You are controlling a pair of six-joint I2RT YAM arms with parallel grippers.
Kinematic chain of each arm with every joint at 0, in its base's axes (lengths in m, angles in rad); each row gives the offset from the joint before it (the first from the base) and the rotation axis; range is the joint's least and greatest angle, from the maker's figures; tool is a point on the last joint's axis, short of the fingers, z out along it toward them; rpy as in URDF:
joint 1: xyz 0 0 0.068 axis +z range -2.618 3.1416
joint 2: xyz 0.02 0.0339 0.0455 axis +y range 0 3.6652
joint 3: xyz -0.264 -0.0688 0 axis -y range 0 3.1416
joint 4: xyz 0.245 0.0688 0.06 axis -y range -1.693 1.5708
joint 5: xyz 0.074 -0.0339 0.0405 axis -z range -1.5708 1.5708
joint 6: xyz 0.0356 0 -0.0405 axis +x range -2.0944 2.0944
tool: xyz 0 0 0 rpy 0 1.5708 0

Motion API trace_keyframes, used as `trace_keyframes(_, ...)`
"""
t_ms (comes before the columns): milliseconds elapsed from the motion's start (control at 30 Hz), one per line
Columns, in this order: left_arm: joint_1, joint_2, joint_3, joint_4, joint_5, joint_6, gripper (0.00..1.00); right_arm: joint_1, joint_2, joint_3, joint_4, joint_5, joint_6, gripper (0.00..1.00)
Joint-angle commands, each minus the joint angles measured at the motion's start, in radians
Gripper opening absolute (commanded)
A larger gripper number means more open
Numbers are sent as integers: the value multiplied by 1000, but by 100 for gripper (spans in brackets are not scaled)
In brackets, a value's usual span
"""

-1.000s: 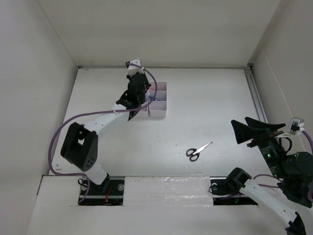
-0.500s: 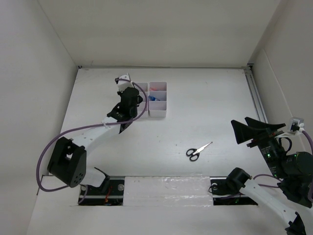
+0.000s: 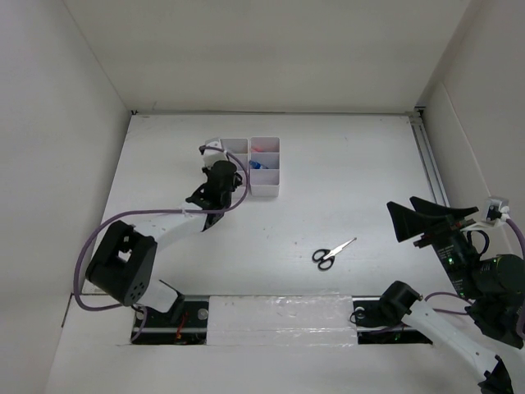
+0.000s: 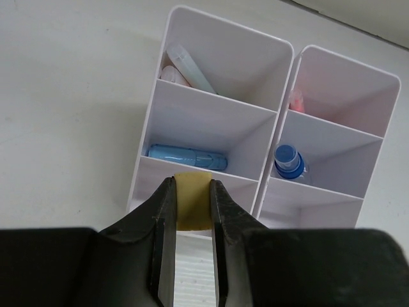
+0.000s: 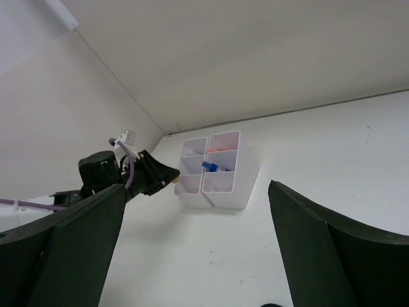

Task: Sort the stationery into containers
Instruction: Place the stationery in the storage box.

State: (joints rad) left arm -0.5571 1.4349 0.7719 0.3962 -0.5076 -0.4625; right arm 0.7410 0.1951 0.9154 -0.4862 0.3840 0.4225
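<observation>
Scissors (image 3: 332,254) lie flat, well to the near-right of the trays (image 4: 291,70). Right gripper (image 3: 410,215) sits further right of the trays, jaws spread wide, nothing held. Left gripper (image 4: 192,192) pinches the tan eraser (image 4: 193,206) above the trays' near-left compartment. Mid-left: blue highlighter (image 4: 187,157). Mid-right: blue-capped bottle (image 4: 289,163). Far-left: pale pen (image 4: 190,67).

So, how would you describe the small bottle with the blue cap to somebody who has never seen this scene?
Two white trays stand side by side toward the far left of the table. The bottle is in the middle compartment of the right tray. Unlike the all-blue highlighter lying in the compartment beside it, it is clear with a blue cap.
</observation>
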Motion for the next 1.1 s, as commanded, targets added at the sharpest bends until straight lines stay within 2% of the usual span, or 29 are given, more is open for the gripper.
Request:
trace_keyframes(0,-3,28,-5,79,0,-4,0,6,-10,2,18,-7,1,98)
trace_keyframes(200,-12,87,4,116,-9,-4,0,6,-10,2,18,-16,-8,98)
trace_keyframes(433,-44,87,4,136,-52,-2,0,6,-10,11,18,-16,-18,98)
trace_keyframes(1067,-44,87,-43,188,-135,-31,0,6,-10,11,18,-34,-27,98)
